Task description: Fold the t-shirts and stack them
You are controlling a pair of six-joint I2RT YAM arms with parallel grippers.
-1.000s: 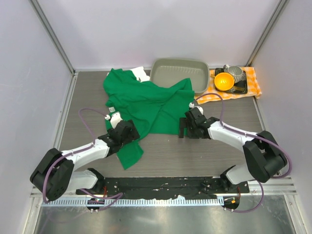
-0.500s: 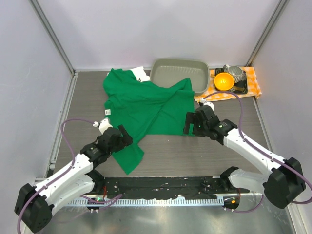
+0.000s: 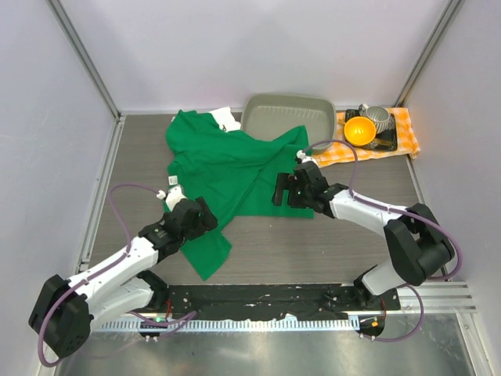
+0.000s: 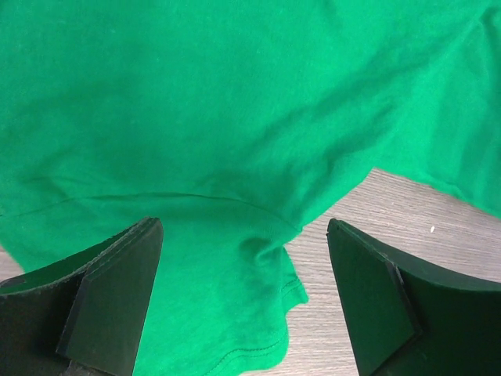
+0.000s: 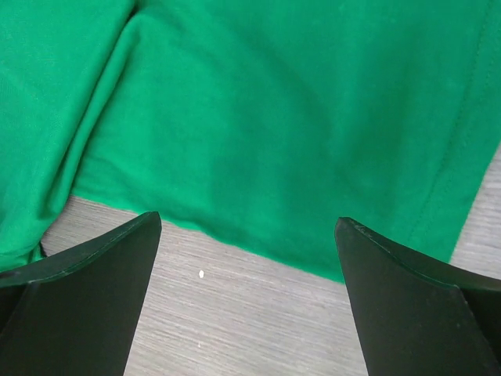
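Top external view: green t-shirt lies crumpled just in front of the grey tray, one corner draped on the tray's near rim. Over the hem lobe farthest from the tray, left gripper jaws wide, holding nothing. At the hem edge nearer the tray, right gripper equally wide and empty. Probably both are staged to pinch the hem and pull it flat. Hidden: white cloth peeks out left of the tray, mostly under green; no print visible.
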